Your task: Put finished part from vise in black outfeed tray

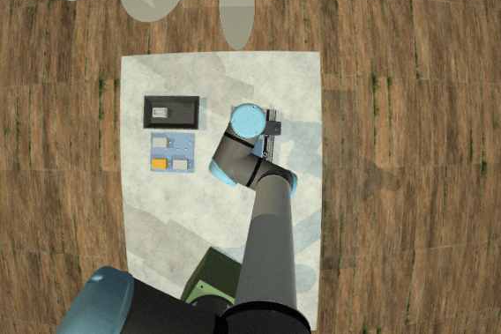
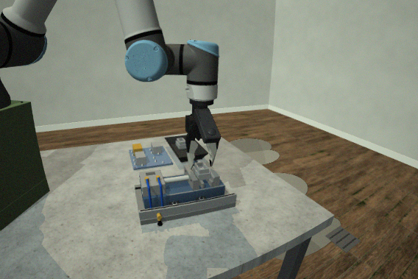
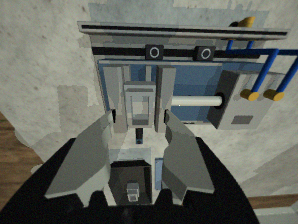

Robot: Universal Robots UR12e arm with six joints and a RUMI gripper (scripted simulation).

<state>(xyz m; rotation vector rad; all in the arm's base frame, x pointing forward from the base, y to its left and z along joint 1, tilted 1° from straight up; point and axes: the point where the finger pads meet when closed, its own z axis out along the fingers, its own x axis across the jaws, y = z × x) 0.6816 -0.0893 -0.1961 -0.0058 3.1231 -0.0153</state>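
Observation:
The finished part [image 3: 138, 105], a grey block with a pocket on top, sits clamped between the jaws of the blue vise [image 2: 184, 186]. It also shows in the side view [image 2: 202, 168]. My gripper [image 3: 140, 110] hangs straight over the part, fingers apart, one on each side of it with a gap to each. In the side view the gripper's fingertips [image 2: 200, 162] are about level with the part's top. Nothing is held. The black outfeed tray [image 1: 171, 112] lies at the far left with one grey part [image 1: 160, 112] in its left half. From overhead the wrist [image 1: 248, 121] hides the gripper.
A blue fixture plate [image 1: 172, 152] with two grey blocks and an orange block [image 1: 159, 163] lies beside the tray. The vise's cylinder housing with blue hoses [image 2: 152, 186] stands at its other end. A green cabinet [image 2: 18, 160] holds the arm's base.

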